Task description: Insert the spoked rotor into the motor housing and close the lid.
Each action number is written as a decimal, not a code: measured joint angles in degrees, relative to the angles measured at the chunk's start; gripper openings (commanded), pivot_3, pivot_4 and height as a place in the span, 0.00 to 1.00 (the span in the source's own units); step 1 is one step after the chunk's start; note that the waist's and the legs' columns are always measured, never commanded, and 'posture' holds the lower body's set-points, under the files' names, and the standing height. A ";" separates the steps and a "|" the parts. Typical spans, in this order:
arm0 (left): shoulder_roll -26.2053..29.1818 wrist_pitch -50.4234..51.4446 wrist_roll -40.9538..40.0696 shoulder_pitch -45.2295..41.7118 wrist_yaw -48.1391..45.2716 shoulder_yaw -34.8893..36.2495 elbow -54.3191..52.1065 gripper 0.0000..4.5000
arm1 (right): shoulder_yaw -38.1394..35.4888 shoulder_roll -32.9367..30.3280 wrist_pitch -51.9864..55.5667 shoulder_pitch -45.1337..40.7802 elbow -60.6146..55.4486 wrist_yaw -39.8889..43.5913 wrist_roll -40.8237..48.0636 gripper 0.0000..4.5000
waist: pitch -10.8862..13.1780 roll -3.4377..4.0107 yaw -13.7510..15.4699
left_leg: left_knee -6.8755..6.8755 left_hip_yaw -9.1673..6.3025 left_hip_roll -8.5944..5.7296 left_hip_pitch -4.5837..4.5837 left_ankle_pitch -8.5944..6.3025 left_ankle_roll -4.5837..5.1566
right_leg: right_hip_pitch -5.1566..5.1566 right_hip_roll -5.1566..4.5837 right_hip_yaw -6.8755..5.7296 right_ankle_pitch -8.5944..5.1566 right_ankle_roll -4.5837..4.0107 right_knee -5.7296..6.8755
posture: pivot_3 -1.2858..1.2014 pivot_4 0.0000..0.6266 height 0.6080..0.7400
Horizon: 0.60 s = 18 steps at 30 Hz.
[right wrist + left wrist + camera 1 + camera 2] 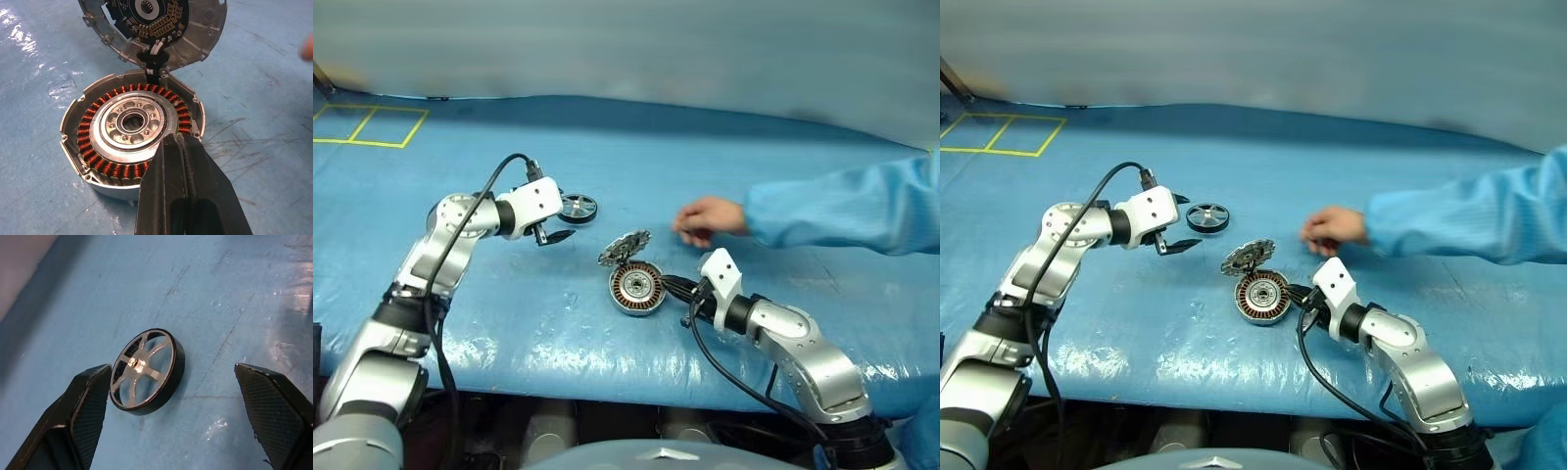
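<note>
The blue desk (724, 127) lay mostly bare, with room behind. A person's hand (1334, 227) rested near the housing (1261, 297), whose lid (1248, 257) stood open. Right jaws (182, 161) sat shut on its rim. Left jaws (171, 396) gaped short of the rotor (146, 371), holding nothing.

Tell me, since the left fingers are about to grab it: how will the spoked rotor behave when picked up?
The spoked rotor looks rigid, metal spokes in a black ring, so it probably won't flex. Its smooth round rim may slip between the open left fingers, or roll if dropped on edge.
</note>
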 measured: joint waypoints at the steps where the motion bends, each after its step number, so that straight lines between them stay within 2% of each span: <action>1: 0.22 -0.14 1.07 -1.62 -0.55 -0.82 1.44 0.95 | -0.13 -0.12 0.00 0.06 -0.03 -0.06 0.00 0.01 | 0.01 0.00 -0.07 | 0.00 0.00 0.00 0.01 0.00 0.00 | 0.00 0.00 0.01 0.00 0.00 -0.01 | 0.52 0.24 1.00; 8: -0.14 -3.69 5.93 -8.74 -3.73 -4.92 12.46 0.95 | -1.61 -1.15 0.03 2.01 -0.28 -0.14 0.18 0.01 | 0.08 0.00 -0.07 | 0.00 -0.01 0.00 -0.02 0.00 0.01 | 0.00 0.01 0.01 -0.02 0.03 0.02 | 0.52 0.24 1.00; 18: -1.01 -5.90 7.46 -9.96 -4.82 -5.18 15.36 0.95 | -1.79 -1.15 0.09 1.97 -0.42 -0.36 0.23 0.01 | 0.13 -0.02 -0.05 | 0.05 -0.03 0.00 -0.02 0.01 0.02 | 0.01 0.02 0.01 0.01 0.07 0.09 | 0.52 0.24 1.00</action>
